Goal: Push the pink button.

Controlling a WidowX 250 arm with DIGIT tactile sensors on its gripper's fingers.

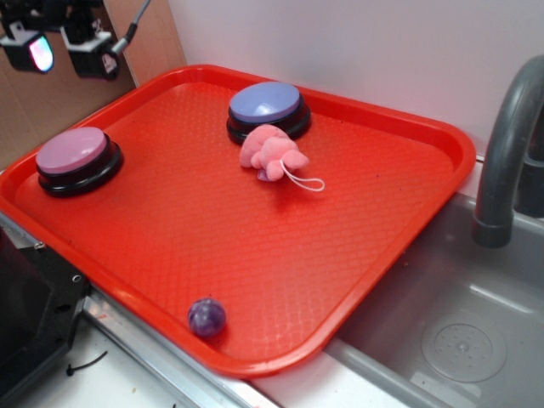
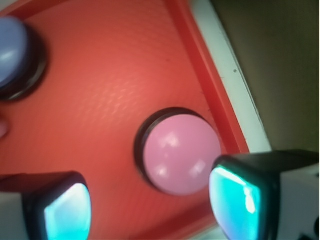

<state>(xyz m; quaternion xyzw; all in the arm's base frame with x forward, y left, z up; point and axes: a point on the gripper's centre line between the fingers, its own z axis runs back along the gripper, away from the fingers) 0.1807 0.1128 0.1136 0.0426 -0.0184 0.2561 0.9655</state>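
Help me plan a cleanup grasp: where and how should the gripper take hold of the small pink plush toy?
Grip the pink plush toy across its soft body from above; it lies low on the red tray and should squash between the fingers. Avoid the back side, where the blue-lavender button crowds it. Its thin white loop looks harder to catch.

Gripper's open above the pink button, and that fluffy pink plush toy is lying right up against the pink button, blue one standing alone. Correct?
Not quite. The plush toy lies against the blue-lavender button at the far side of the red tray, not the pink button, which stands alone near the left rim, as the exterior view shows. The gripper is open above the pink button.
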